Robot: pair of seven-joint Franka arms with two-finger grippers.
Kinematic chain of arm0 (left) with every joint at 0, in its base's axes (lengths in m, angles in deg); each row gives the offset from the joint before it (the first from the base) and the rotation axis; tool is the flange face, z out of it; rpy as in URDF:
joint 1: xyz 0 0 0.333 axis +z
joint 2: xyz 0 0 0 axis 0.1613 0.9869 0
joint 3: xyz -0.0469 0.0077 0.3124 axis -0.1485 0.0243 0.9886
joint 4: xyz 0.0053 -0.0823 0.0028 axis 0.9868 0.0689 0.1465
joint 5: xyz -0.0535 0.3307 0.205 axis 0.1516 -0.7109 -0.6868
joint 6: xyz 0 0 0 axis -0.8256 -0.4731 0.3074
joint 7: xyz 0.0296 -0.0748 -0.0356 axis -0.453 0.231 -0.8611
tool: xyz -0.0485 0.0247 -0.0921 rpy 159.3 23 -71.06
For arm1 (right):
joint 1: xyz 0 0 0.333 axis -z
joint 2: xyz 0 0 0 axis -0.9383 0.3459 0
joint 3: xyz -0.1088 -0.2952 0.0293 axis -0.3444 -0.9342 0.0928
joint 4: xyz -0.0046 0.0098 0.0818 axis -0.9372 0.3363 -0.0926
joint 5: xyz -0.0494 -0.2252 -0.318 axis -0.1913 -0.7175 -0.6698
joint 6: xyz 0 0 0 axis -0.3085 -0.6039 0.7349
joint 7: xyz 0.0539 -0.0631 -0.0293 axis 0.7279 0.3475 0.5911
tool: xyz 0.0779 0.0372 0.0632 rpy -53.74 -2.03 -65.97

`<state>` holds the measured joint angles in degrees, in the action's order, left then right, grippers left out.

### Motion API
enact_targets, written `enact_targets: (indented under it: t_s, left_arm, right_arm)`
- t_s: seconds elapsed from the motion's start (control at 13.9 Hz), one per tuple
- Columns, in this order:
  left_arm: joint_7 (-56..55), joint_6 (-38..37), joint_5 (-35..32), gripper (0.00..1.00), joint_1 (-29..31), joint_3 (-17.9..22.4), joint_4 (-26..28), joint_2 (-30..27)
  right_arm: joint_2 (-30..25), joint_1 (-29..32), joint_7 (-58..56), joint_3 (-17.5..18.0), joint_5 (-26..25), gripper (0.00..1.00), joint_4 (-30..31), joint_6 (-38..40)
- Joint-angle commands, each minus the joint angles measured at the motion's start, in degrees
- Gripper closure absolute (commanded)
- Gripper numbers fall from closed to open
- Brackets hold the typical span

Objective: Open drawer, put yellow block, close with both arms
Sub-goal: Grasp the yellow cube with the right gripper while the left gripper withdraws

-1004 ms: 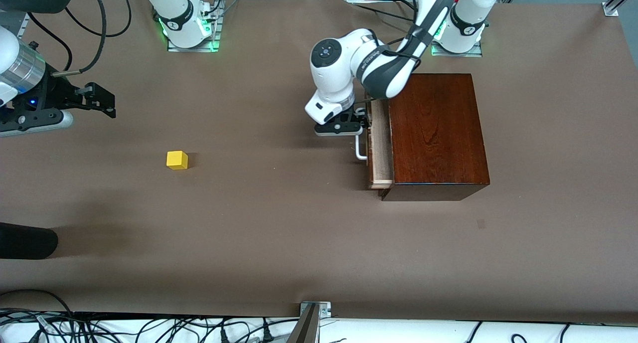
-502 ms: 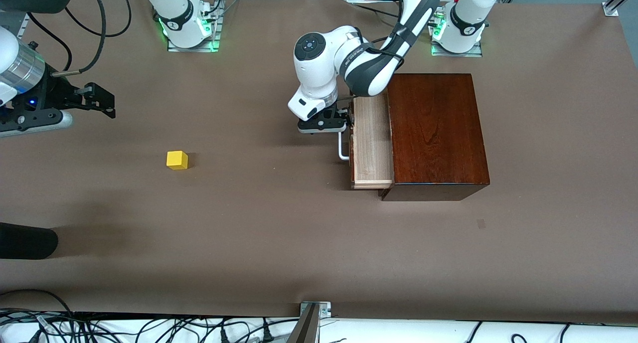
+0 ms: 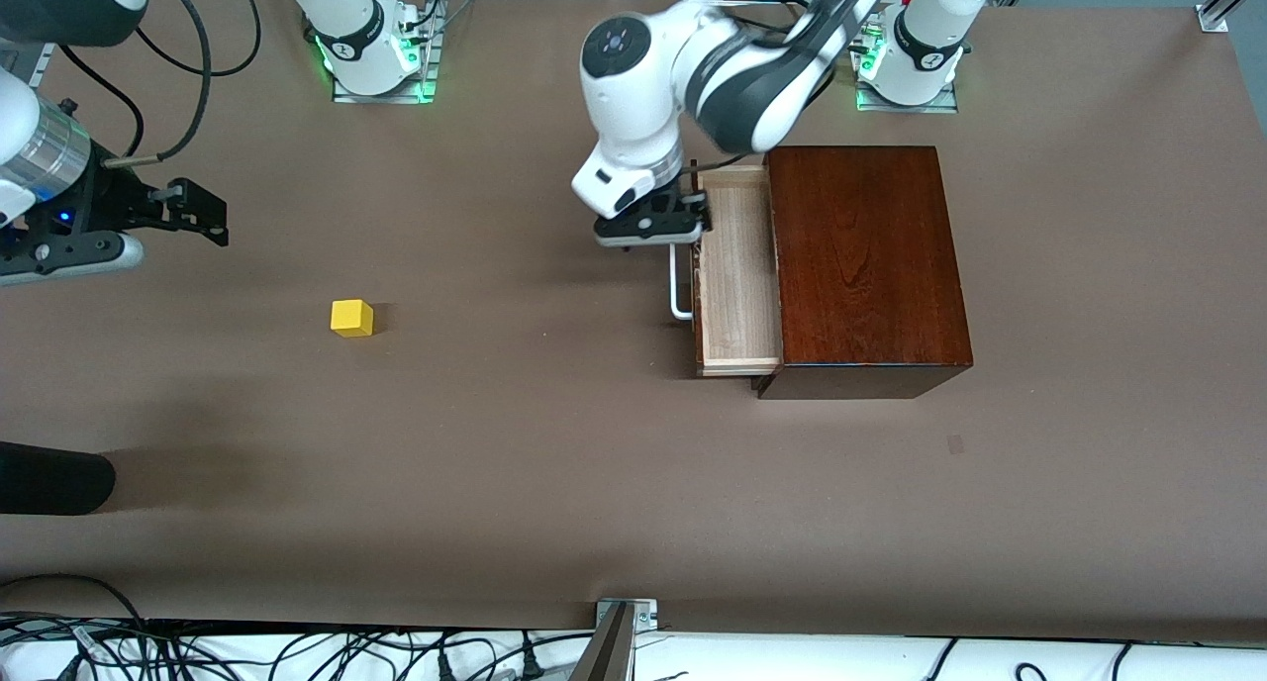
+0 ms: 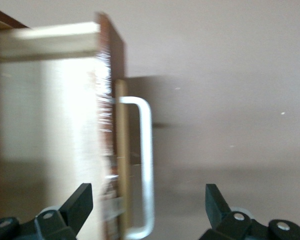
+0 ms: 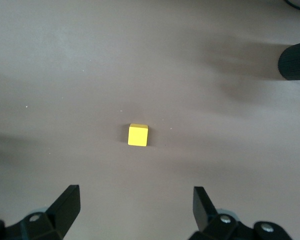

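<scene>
The drawer (image 3: 737,283) stands pulled out of the dark mahogany box (image 3: 866,265), its pale tray empty, its white bar handle (image 3: 678,290) facing the right arm's end. My left gripper (image 3: 650,228) is open and lifted above the handle's upper end; in the left wrist view (image 4: 146,202) its fingers straddle the handle (image 4: 145,165) and the drawer front without touching. The yellow block (image 3: 351,318) sits on the table toward the right arm's end. My right gripper (image 3: 198,211) is open, up in the air short of the block; the block shows in its wrist view (image 5: 138,135).
The brown table (image 3: 554,463) stretches wide between block and drawer. A black cylinder (image 3: 49,478) lies at the right arm's end, nearer the camera than the block; it also shows in the right wrist view (image 5: 295,61). Cables run along the near edge.
The left gripper pulled the drawer out toward the right arm's end, then let go of the handle and rose. The right gripper shifted slightly.
</scene>
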<state>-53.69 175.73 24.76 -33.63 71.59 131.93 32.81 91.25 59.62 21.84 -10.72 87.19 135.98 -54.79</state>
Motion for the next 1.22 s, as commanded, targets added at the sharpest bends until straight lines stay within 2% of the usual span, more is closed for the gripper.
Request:
enact_targets:
  t_s: [0.0, 0.22, 0.36, 0.5, 0.65, 0.79, 0.86, 0.93, 1.08, 1.15]
  left_arm:
    - [11.9, -8.4, 5.1, 0.0, 5.9, 0.1, -1.3, -6.1]
    - [23.7, -17.8, 7.8, 0.0, 14.2, 0.4, -7.4, -8.9]
    - [28.1, -20.9, 7.8, 0.0, 20.6, 0.1, -9.8, -9.6]
    - [36.0, -22.1, 10.1, 0.0, 27.6, 0.2, -9.9, -11.2]
    - [44.7, -23.4, 15.0, 0.0, 34.8, 0.7, -9.9, -11.6]
    - [51.2, -23.2, 15.6, 0.0, 39.2, 0.8, -7.6, -13.2]
    - [52.4, -22.3, 15.1, 0.0, 39.8, 0.9, -4.6, -15.0]
    - [51.6, -20.3, 15.0, 0.0, 41.4, 0.9, -0.6, -18.0]
    - [51.5, -11.0, 14.7, 0.0, 43.8, 0.9, 8.1, -24.7]
    - [50.7, -9.8, 14.7, 0.0, 43.9, 0.9, 9.7, -26.4]
  right_arm:
    - [4.0, 0.7, -0.6, 0.3, 0.5, 0.0, -1.3, -0.3]
    - [10.4, 0.2, -0.7, 0.4, 1.1, 0.0, -1.3, -0.4]
    - [11.7, 0.4, -0.7, 0.6, 2.0, 0.0, 0.2, -3.0]
    - [12.0, 0.3, -0.3, 0.6, 3.6, 0.0, 7.5, -12.7]
    - [14.4, -0.4, 0.1, 0.9, 4.1, 0.0, 10.2, -16.6]
    - [15.8, -0.6, 0.5, 1.0, 4.2, 0.0, 14.5, -23.5]
    - [15.9, -0.7, 1.1, 1.0, 4.7, 0.0, 17.7, -27.5]
    - [15.8, -0.7, 1.1, 1.0, 5.0, 0.0, 21.3, -31.7]
    - [15.2, -0.6, 1.1, 1.0, 5.5, 0.0, 29.0, -39.2]
    - [14.8, -0.5, 1.1, 0.9, 5.5, 0.0, 32.0, -41.9]
